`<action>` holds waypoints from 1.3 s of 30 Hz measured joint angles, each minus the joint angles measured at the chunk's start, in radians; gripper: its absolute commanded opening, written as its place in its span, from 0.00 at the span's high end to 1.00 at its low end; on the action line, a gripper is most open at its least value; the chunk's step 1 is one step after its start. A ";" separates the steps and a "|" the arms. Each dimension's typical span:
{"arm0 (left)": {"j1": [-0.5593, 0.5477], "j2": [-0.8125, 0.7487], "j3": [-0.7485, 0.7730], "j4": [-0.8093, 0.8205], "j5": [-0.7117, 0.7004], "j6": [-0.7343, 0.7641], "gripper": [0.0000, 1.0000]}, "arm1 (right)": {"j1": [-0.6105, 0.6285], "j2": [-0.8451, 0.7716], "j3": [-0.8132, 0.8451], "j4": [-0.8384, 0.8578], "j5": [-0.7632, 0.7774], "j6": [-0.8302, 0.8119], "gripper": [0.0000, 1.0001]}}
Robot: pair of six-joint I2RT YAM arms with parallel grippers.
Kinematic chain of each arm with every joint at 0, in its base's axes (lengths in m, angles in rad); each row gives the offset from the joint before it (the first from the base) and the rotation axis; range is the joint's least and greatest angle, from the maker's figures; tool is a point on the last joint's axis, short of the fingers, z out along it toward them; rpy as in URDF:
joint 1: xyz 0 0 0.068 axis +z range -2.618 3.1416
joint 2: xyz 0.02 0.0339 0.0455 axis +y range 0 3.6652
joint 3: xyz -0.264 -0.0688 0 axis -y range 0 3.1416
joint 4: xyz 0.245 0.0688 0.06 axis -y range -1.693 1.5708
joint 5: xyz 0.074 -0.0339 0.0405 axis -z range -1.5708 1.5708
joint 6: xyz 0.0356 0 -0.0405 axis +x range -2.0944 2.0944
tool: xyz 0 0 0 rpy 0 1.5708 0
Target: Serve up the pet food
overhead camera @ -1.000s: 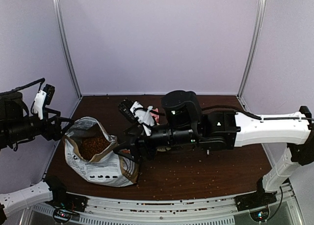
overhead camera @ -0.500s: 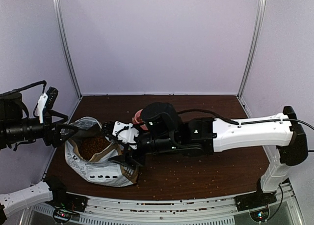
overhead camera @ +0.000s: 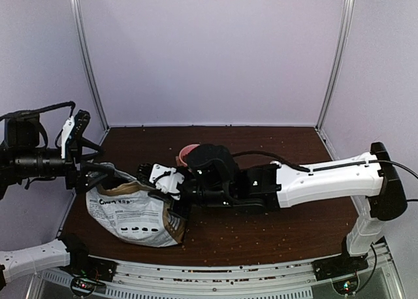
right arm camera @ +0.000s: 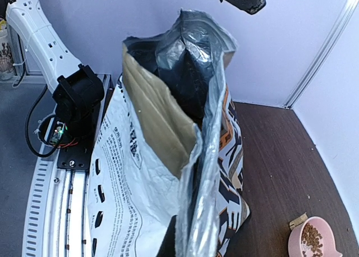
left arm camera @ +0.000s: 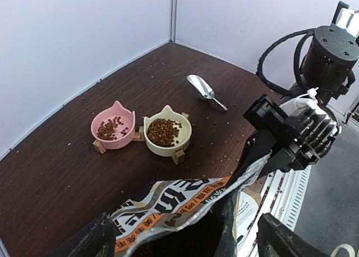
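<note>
The printed bag (overhead camera: 130,214) stands at the table's left, its mouth narrowed at the right end but still open. My right gripper (overhead camera: 167,190) is shut on the right end of the bag's top rim; in the right wrist view the folded silver rim (right arm camera: 193,173) runs down into the jaws. My left gripper (left arm camera: 185,247) is open, its wide-set fingers (left arm camera: 84,241) straddling the rim's left end (left arm camera: 179,201) without pinching it. Pet food fills a cream bowl (left arm camera: 166,134) and partly fills a pink bowl (left arm camera: 114,125). The food inside the bag is hidden.
A silver scoop (left arm camera: 205,90) lies on the table beyond the bowls. Loose pellets are scattered over the brown table (overhead camera: 274,227). The right arm (overhead camera: 313,178) stretches across the middle, covering most of the bowls in the top view. Purple walls close in the back and sides.
My right gripper reached left to the bag and shut on its rim, narrowing the open mouth so the food no longer shows. My left gripper moved in over the bag's left edge.
</note>
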 measured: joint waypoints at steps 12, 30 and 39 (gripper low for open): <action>-0.002 0.208 0.034 0.023 0.203 0.128 0.13 | -0.071 -0.080 -0.142 0.114 -0.123 0.204 1.00; -0.228 0.345 0.017 -0.011 0.064 0.180 0.96 | -0.098 -0.081 -0.168 0.144 -0.204 0.304 0.94; -0.234 0.349 0.020 -0.016 0.043 0.193 1.00 | -0.112 -0.126 -0.182 0.200 -0.216 0.323 0.76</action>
